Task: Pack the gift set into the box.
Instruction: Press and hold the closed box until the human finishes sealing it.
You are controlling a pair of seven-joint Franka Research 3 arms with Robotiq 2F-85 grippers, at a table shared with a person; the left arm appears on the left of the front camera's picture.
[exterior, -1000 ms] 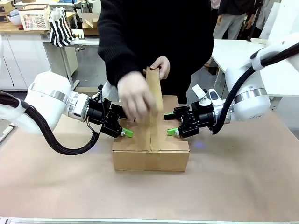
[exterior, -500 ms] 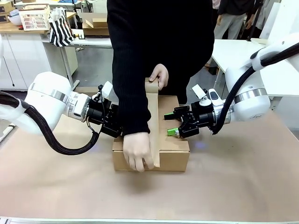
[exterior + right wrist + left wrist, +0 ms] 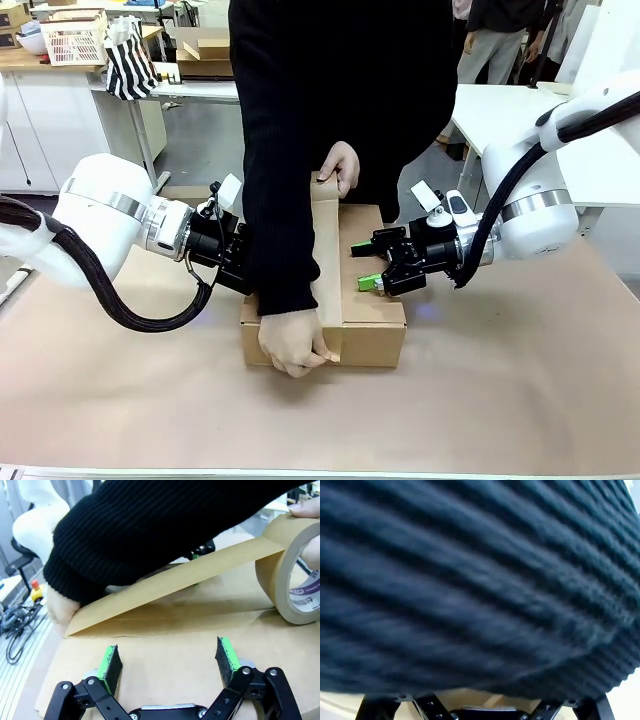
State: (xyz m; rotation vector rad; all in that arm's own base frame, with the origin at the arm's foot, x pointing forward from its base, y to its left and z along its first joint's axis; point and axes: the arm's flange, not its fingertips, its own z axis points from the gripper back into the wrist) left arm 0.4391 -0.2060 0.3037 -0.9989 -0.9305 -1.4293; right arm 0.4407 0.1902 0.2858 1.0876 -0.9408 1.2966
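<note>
The left gripper (image 3: 243, 272) is at the left side of the box (image 3: 365, 325), but the person's black sleeve (image 3: 275, 200) covers its fingers in the front view. In the left wrist view the same sleeve (image 3: 480, 580) fills almost the whole picture and only the black base of the fingers shows at the bottom edge, so one cannot tell if this gripper is spread or closed, or if it touches the carton.

The box stands in the middle of the brown table (image 3: 520, 390), with its top flaps folded down flat. The gift set is not visible; the closed flaps hide the inside. One hand (image 3: 295, 343) of the person presses the end of a brown tape strip (image 3: 327, 260) over the near top edge and onto the front wall of the box. The strip runs along the middle seam to the far side, where the other hand (image 3: 340, 163) holds the tape roll (image 3: 290, 575). In the right wrist view the strip (image 3: 170, 587) is stretched, raised above the cardboard near the roll.

The right gripper (image 3: 368, 267) is at the right part of the box top. Its fingers are wide apart with nothing between them, and the green pads (image 3: 111, 661) are over the right flap (image 3: 165, 672), very close to it; contact cannot be told.
</note>
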